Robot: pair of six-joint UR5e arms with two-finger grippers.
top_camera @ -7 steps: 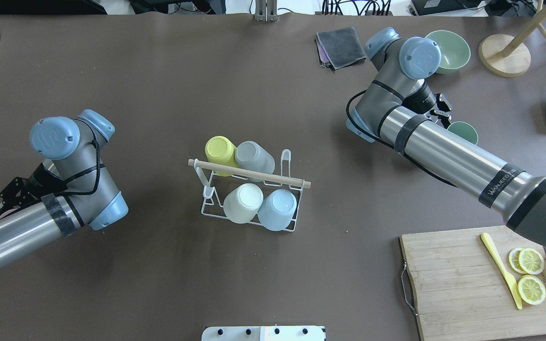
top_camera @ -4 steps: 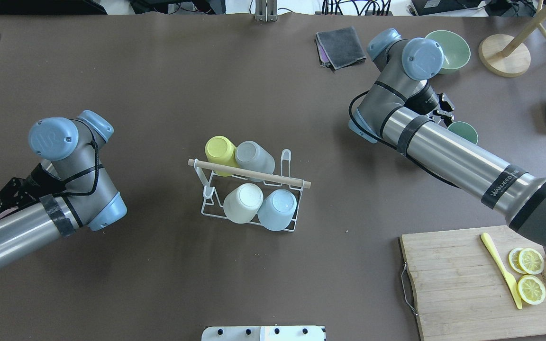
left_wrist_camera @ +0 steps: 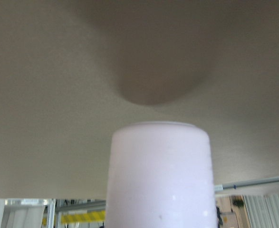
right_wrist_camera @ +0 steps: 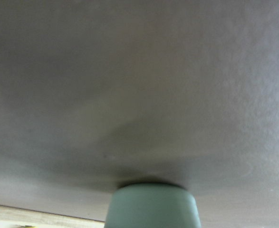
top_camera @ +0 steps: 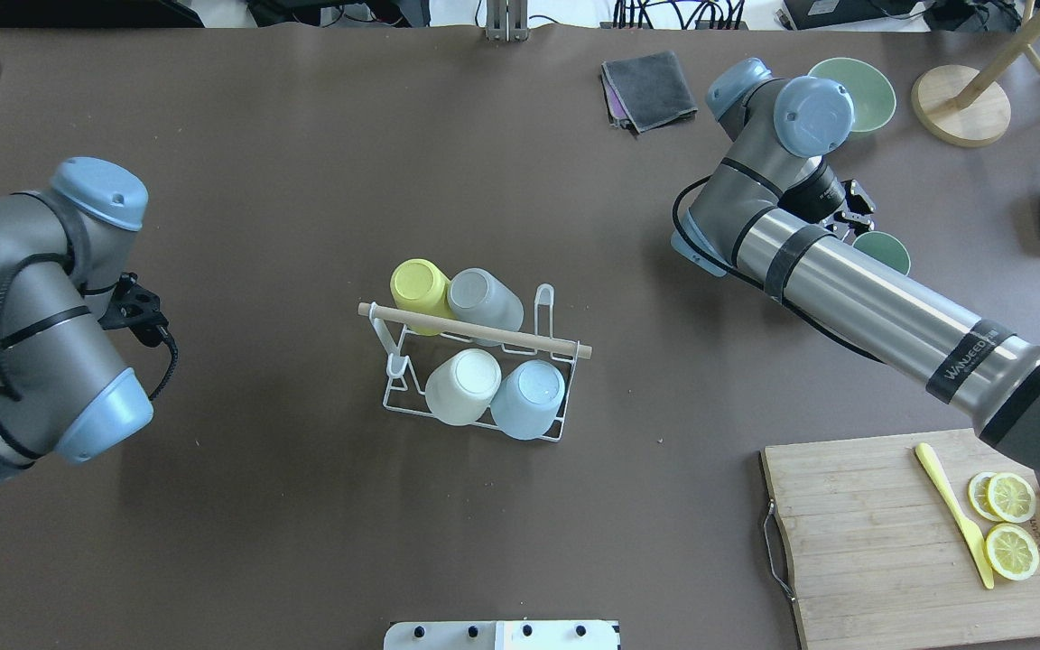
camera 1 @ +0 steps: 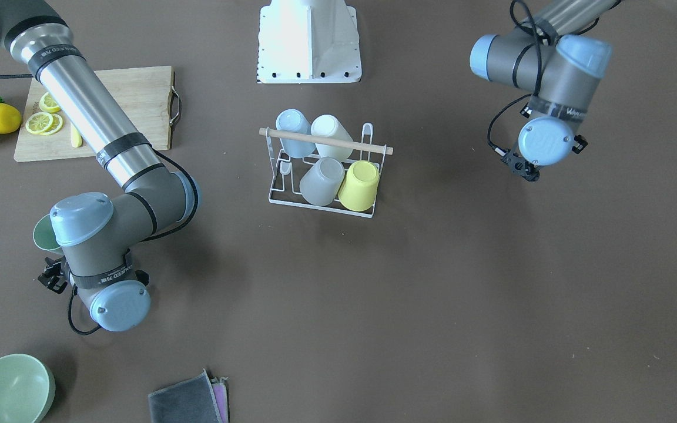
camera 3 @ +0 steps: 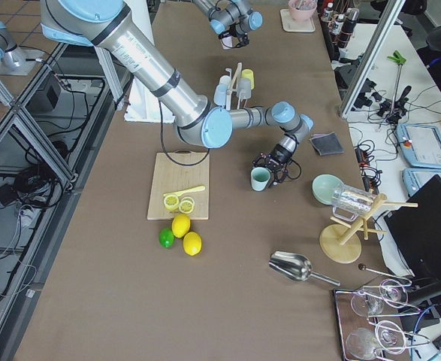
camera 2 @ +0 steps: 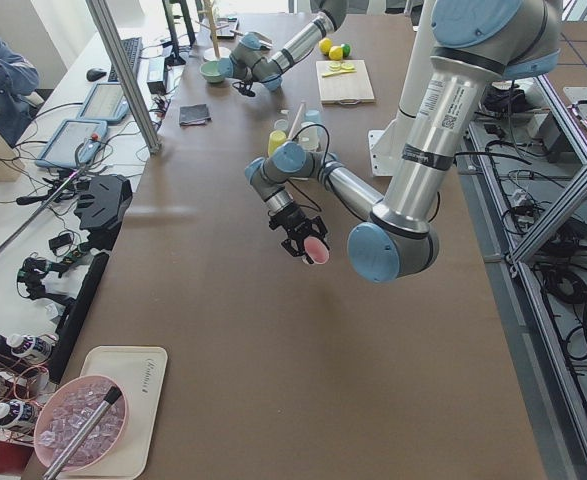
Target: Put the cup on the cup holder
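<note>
Status: the cup holder (top_camera: 545, 307) stands about the middle of the tabletop, roughly midway between the left and right ends. Four cups sit upended on its prongs. A yellow cup (top_camera: 418, 283) and a grey cup (top_camera: 484, 300) are in the row toward the far edge. A white cup (top_camera: 463, 386) and a light blue cup (top_camera: 529, 397) are in the row toward the robot's edge. The near-row prong at the holder's left end (top_camera: 396, 366) and the far-row prong at its right end are bare.

Left gripper (camera 2: 303, 243): it hangs above the table toward the left end, well apart from the holder, with a pink cup (left_wrist_camera: 158, 175) in it. The fingers themselves are not clearly shown. The left wrist view has the cup clear of the tabletop, its shadow lying apart from it, so the grip is judged closed on the cup.

Right gripper (top_camera: 856, 217): it is low over the table toward the right end, nearer the far edge. It is just beside a green cup (top_camera: 886, 253) that stands upright, mouth up, on the table. Whether the fingers touch or clamp this cup cannot be told.

Assessment: four placements are complete and two are judged outstanding. The pink cup is aloft and has yet to be carried to the holder, turned mouth down and lowered over a bare prong. The green cup is not yet off the table.
</note>
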